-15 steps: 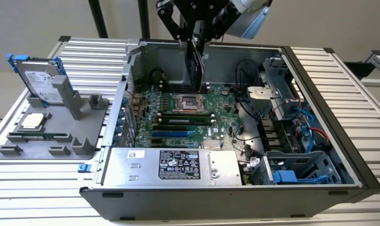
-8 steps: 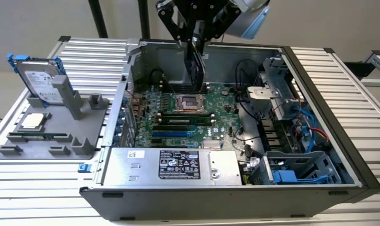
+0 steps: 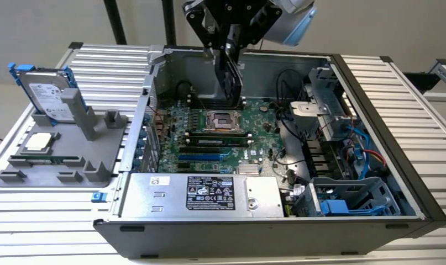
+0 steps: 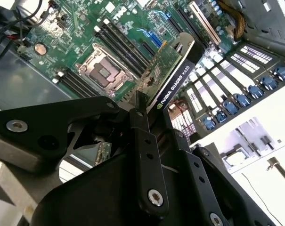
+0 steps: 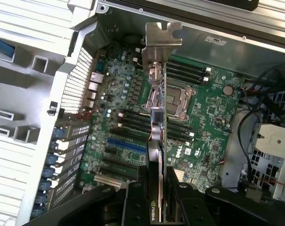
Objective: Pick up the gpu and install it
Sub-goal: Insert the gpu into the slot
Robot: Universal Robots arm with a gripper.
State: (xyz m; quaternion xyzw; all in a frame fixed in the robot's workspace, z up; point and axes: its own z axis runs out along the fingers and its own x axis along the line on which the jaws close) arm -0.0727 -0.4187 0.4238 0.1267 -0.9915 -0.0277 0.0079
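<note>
My gripper (image 3: 226, 52) hangs over the back part of the open computer case (image 3: 370, 83) and is shut on the gpu (image 3: 232, 83). The card hangs on edge above the motherboard (image 3: 208, 138), near the processor socket, not touching the board. In the second wrist view the gpu (image 4: 173, 70) shows its green board face and black shroud edge, running out from the gripper (image 4: 149, 110). In the first wrist view the gpu (image 5: 158, 155) is seen edge-on with its silver bracket (image 5: 162, 35) at the far end, and the gripper (image 5: 157, 193) clamps its near end.
At the exterior view's left, a grey fixture (image 3: 61, 165) carries a hard drive with blue rails (image 3: 50, 94), a processor chip (image 3: 37, 142) and a thin memory stick (image 3: 42, 160). Inside the case are a power supply (image 3: 200, 193), black cables (image 3: 289, 110) and a drive cage (image 3: 355, 199).
</note>
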